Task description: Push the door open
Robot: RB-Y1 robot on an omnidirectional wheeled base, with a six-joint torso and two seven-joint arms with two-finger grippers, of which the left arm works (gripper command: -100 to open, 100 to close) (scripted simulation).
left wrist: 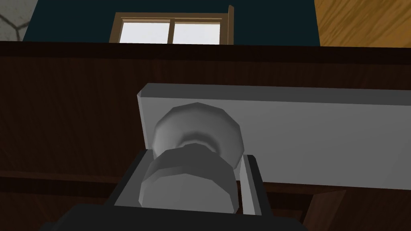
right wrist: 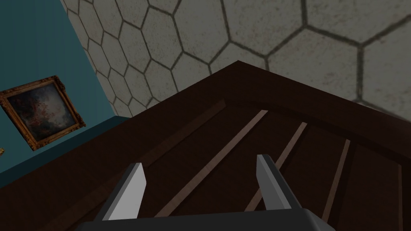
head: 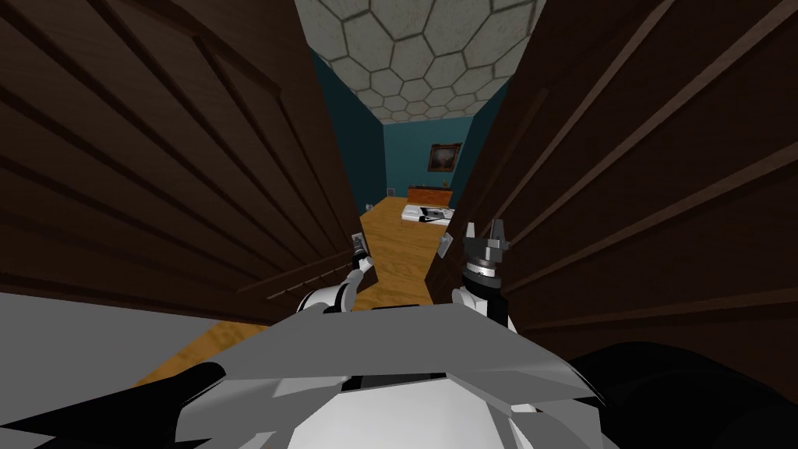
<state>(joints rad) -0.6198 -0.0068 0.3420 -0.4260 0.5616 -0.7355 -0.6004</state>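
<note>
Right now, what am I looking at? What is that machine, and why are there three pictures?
It is a robot with two arms, facing two dark brown doors. One picture comes from a camera on its head, the other two from cameras on its hands. The left gripper, a hand with two thin fingers, is closed on a grey door knob on the left door. The right gripper is open, holding nothing, near the right door. Between the doors lies a wooden floor.

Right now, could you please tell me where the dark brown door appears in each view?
Head view: left leaf and right leaf flank the gap.
Left wrist view: left leaf behind the knob clamped by the left gripper.
Right wrist view: right leaf ahead of the open right gripper.
Shared landmark: hexagon-tiled ceiling.
</note>
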